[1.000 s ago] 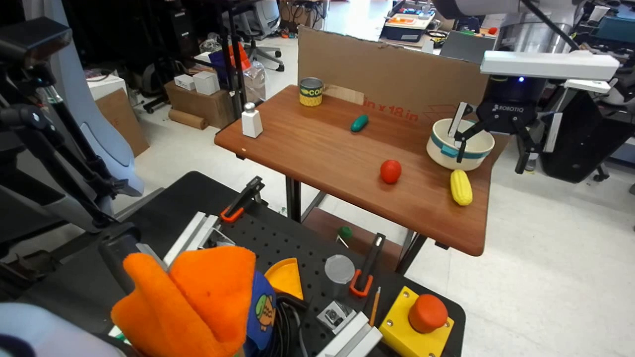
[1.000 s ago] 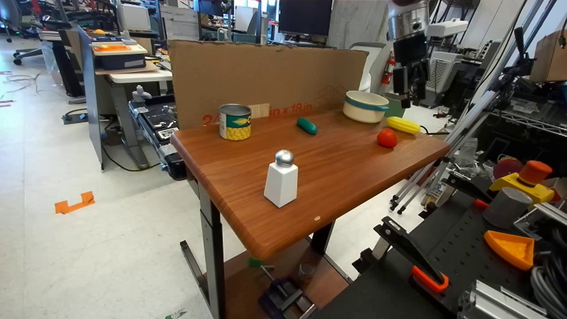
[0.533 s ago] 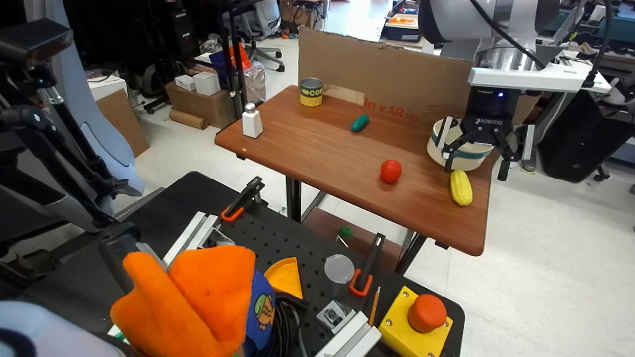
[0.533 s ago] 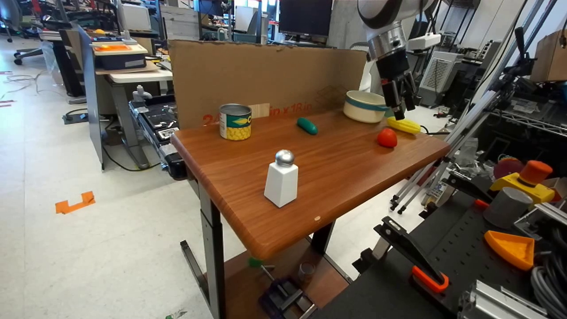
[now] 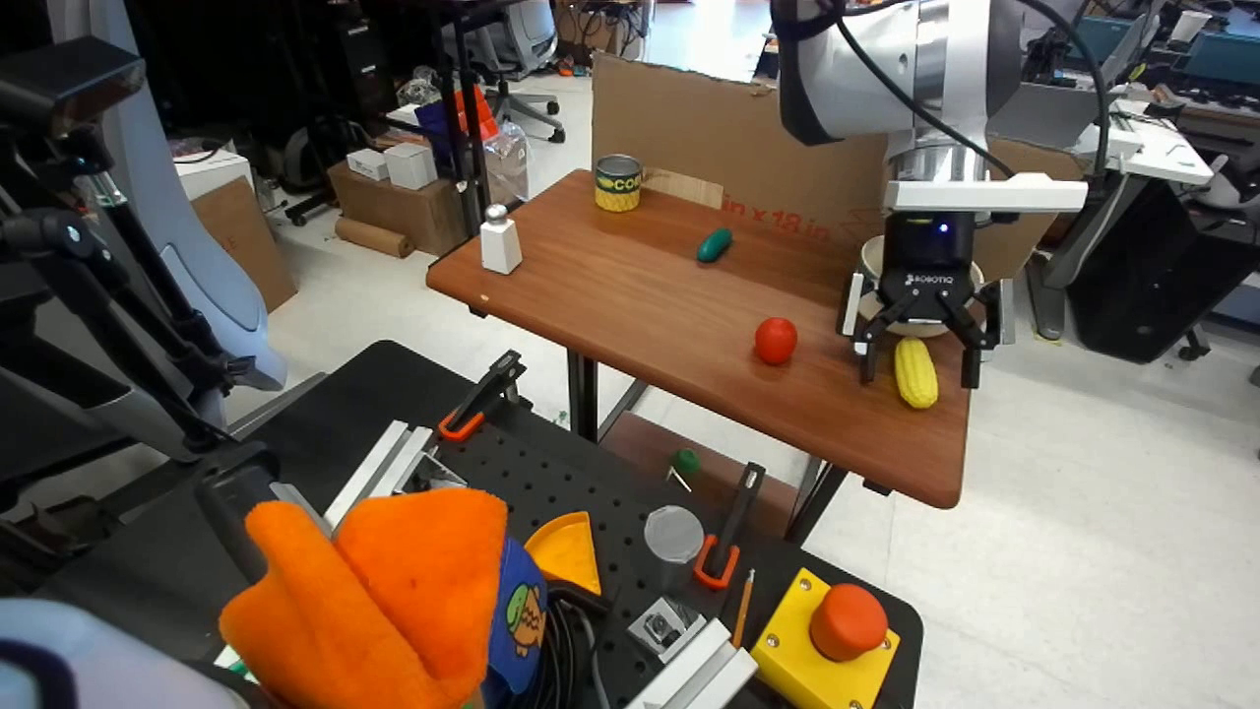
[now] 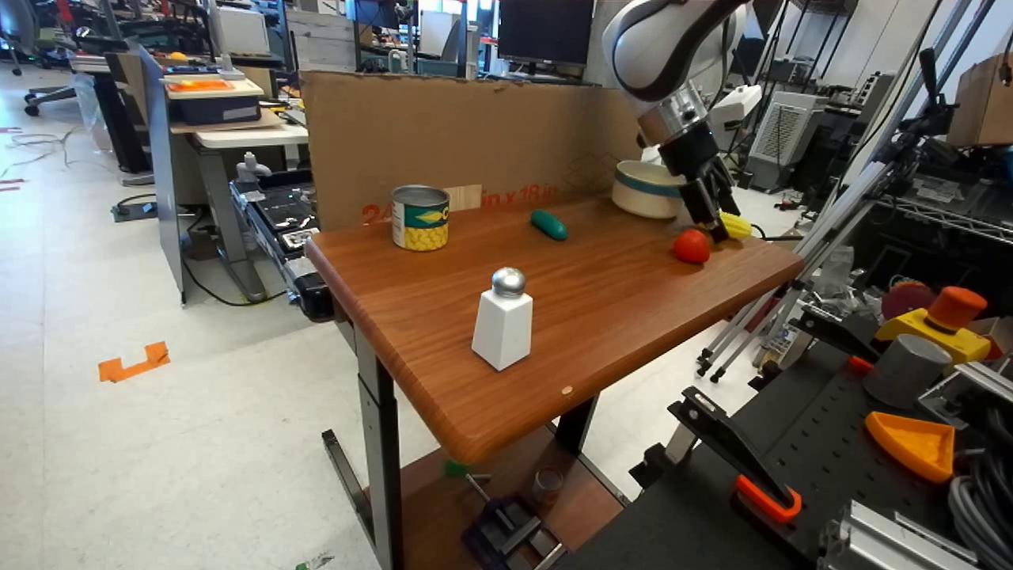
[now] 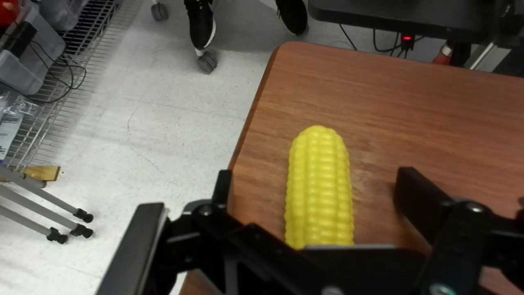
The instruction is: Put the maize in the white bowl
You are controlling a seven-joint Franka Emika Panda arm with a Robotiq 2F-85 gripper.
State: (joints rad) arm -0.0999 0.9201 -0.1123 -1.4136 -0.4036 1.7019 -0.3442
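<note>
- Lying on the brown table (image 5: 630,286) just beside the white bowl (image 6: 639,203), the maize (image 7: 319,188) was bright yellow and elongated.
- Raised, squarish kernels ran in lengthwise rows to its rounded tip; in the wrist view, the opposite end was hidden.
- The gripper (image 5: 919,372) was spread wide, its fingers (image 7: 419,200) standing on either side of the maize, with a gap at each flank.

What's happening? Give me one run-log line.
gripper: open, straddling corn | corn: on table, ungripped | bowl: corn not yet inside | phase: apparently about to grasp
</note>
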